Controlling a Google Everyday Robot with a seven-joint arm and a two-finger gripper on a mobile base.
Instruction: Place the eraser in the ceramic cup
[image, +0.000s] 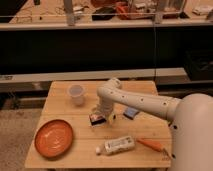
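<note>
My gripper is down at the eraser in the middle of the table, jaws wide, nothing held yet. Grasping, lifting and carrying it to the cup near the back-left corner are all left to do.

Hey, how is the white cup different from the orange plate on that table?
The ceramic cup is white and the plate is orange. The cup is upright and narrow, while the plate is flat and much wider. The cup stands toward the far side of the table, the plate at its near left corner. Both are round, and both sit apart from the tool, which is open and low over the eraser at mid-table.
</note>
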